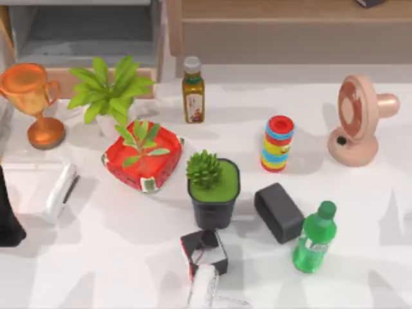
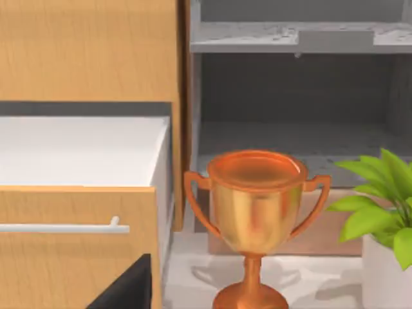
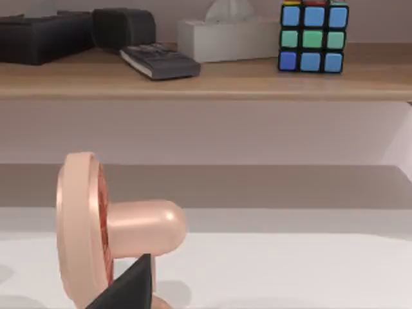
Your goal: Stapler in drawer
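Observation:
The white oblong stapler [image 1: 60,192] lies on the table near its left edge, below the copper trophy [image 1: 31,103]. The drawer [image 1: 87,50] stands open at the back left, with a white inside and a tan front panel. In the left wrist view the drawer [image 2: 302,138] sits left of the trophy [image 2: 256,212]. My left arm [image 1: 8,215] is a dark shape at the table's left edge, just left of the stapler and apart from it. A dark part of my left gripper [image 2: 122,290] shows low in its wrist view. A dark part of my right gripper [image 3: 125,286] hangs before the pink fan [image 3: 96,225].
Two leafy plants [image 1: 109,93], [image 1: 143,154], a potted succulent [image 1: 212,187], an oil bottle [image 1: 192,90], stacked rings [image 1: 277,143], the fan [image 1: 357,119], a black box [image 1: 278,212] and a green bottle [image 1: 315,237] crowd the table. A white ribbed cylinder with a black-and-red box [image 1: 205,264] lies front centre. A wooden shelf [image 1: 283,26] runs along the back.

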Controlling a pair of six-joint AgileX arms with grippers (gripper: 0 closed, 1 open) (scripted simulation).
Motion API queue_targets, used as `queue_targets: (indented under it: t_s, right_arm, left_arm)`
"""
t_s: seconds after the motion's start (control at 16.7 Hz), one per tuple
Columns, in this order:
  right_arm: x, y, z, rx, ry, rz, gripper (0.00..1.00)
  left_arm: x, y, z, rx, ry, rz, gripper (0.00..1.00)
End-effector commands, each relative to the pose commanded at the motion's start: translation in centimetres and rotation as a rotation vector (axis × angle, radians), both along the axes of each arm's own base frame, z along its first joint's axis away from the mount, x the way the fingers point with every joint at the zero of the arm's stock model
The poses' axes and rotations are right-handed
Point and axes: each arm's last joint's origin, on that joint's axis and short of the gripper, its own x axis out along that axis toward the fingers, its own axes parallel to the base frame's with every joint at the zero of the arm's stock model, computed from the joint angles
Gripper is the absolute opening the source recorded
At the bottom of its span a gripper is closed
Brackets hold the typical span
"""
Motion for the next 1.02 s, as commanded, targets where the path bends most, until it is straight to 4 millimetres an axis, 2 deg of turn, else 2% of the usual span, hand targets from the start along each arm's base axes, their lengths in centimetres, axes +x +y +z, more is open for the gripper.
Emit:
queue_targets:
  t_s: [0.24, 0.42, 0.6, 0.72, 0.84, 1.02]
  right_arm:
    - [0.0, 0.0, 0.0, 0.000, 0.000, 0.000, 1.00]
    - [0.0, 0.0, 0.0, 0.000, 0.000, 0.000, 1.00]
    - [0.0, 0.0, 0.0, 0.000, 0.000, 0.000, 1.00]
    - [0.0, 0.0, 0.0, 0.000, 0.000, 0.000, 1.00]
    - [0.0, 0.0, 0.0, 0.000, 0.000, 0.000, 1.00]
    - [0.0, 0.0, 0.0, 0.000, 0.000, 0.000, 1.00]
  left_arm:
    - [0.0, 0.0, 0.4, 0.003, 0.019, 0.004, 1.00]
    - [0.3, 0.0, 2.1, 0.016, 0.110, 0.002, 1.00]
    - [1.4, -0.3, 4.4, 0.041, 0.287, -0.021, 1.00]
    - [3.1, -0.6, 5.7, 0.064, 0.454, -0.050, 1.00]
    - [5.6, -1.2, 6.6, 0.094, 0.646, -0.088, 1.00]
    - [10.3, -2.4, 6.4, 0.143, 0.941, -0.150, 1.00]
